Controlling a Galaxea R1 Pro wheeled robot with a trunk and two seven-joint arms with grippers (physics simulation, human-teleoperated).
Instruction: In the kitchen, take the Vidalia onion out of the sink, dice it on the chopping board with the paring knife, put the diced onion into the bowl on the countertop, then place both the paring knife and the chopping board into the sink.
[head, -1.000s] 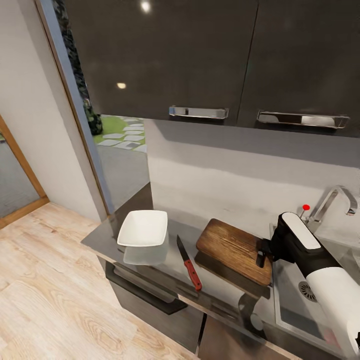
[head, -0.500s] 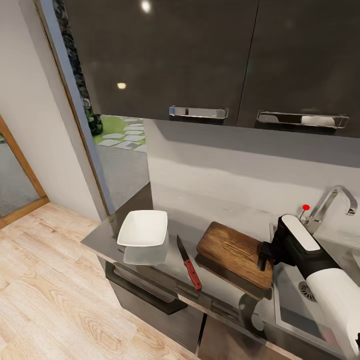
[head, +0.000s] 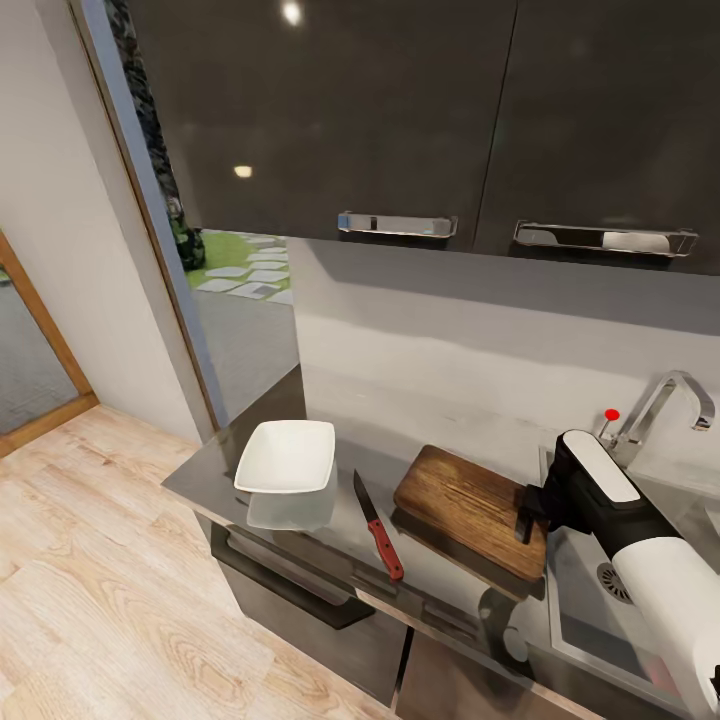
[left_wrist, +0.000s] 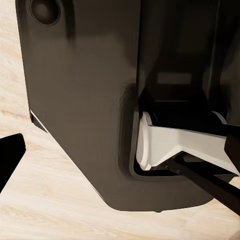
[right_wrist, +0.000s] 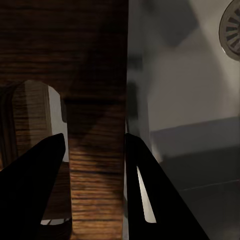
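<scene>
**Right gripper clamping the chopping board's handle end by the sink**

While the white bowl (head: 287, 457) is sitting at the lower left of the head view, near the countertop's (head: 200, 472) end, the right gripper (head: 524, 512) is reaching in from the lower right and pinching the near-sink end of the chopping board (head: 465, 505). In the right wrist view its two dark fingers (right_wrist: 35, 175) are lying on either side of the strip of wood (right_wrist: 95, 165) between the oval slot and the board's edge — closed on it, one finger through the slot and the other on the sink side. The board is tilting slightly, its gripped end reaching over the sink's (head: 585, 590) edge, where the round drain (head: 613, 582) is showing. The paring knife (head: 378, 526) is lying flat on the countertop between bowl and board, red handle toward the counter's front edge, touching neither. The chrome tap (head: 668, 398) and red knob (head: 611, 415) are standing at the right, under the black upper cabinets (head: 400, 110). The left wrist view is looking at the robot's own dark body (left_wrist: 80, 100) over pale wood floor (left_wrist: 45, 205); whether the left gripper's fingers are apart or together, I cannot tell.
</scene>
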